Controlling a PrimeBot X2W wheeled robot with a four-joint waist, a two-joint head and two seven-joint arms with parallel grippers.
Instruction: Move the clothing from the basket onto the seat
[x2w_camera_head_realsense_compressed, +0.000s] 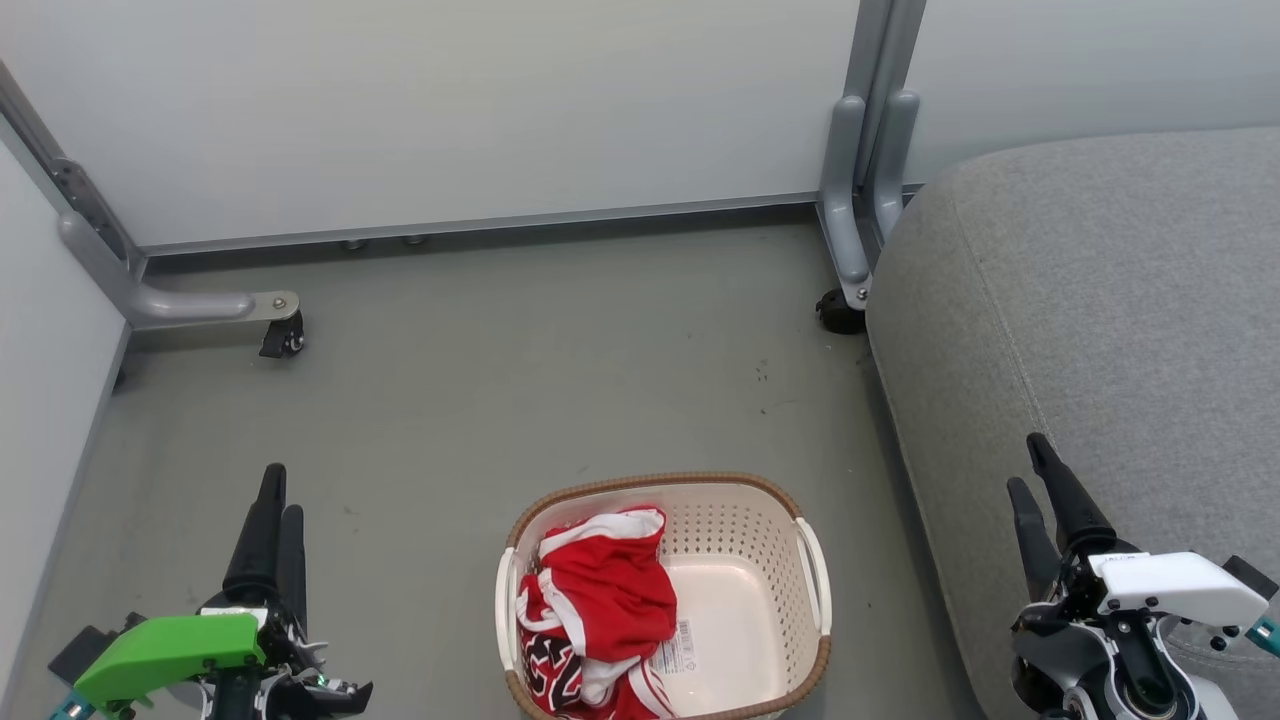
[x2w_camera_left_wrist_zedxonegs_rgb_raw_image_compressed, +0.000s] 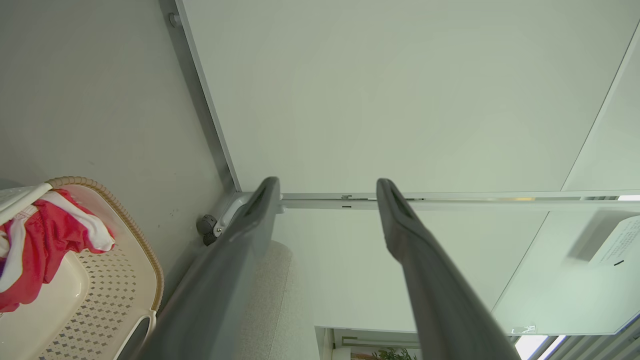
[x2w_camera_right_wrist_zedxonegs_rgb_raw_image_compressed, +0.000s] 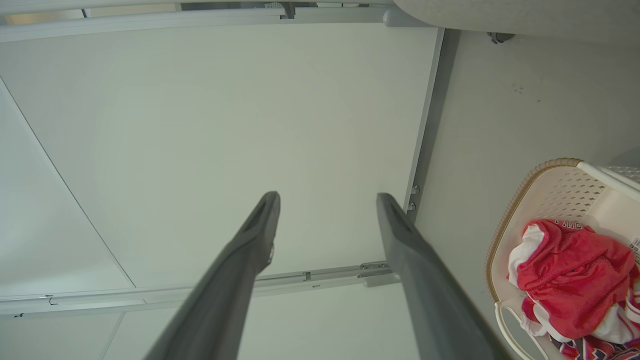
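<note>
Red clothing (x2w_camera_head_realsense_compressed: 600, 610) with white trim and black-and-white numerals is bunched in the left half of the cream basket (x2w_camera_head_realsense_compressed: 770, 535), which stands on the floor at the bottom centre of the head view. The grey seat (x2w_camera_head_realsense_compressed: 1080, 300) rises to its right. My left gripper (x2w_camera_head_realsense_compressed: 277, 490) hangs open at the lower left, well left of the basket. Over the seat's front edge at the lower right, my right gripper (x2w_camera_head_realsense_compressed: 1030, 462) is open too. The left wrist view has the clothing (x2w_camera_left_wrist_zedxonegs_rgb_raw_image_compressed: 45, 240) and basket (x2w_camera_left_wrist_zedxonegs_rgb_raw_image_compressed: 145, 265) at its lower left, left gripper (x2w_camera_left_wrist_zedxonegs_rgb_raw_image_compressed: 325, 187) empty. In the right wrist view the clothing (x2w_camera_right_wrist_zedxonegs_rgb_raw_image_compressed: 570, 275) lies in the basket (x2w_camera_right_wrist_zedxonegs_rgb_raw_image_compressed: 505, 220), right gripper (x2w_camera_right_wrist_zedxonegs_rgb_raw_image_compressed: 327, 200) empty.
White partition panels (x2w_camera_head_realsense_compressed: 450, 110) on grey metal legs with castors (x2w_camera_head_realsense_compressed: 283, 338) (x2w_camera_head_realsense_compressed: 838, 312) close off the back and the left side. Grey floor (x2w_camera_head_realsense_compressed: 520, 370) stretches between the panels, the basket and the seat.
</note>
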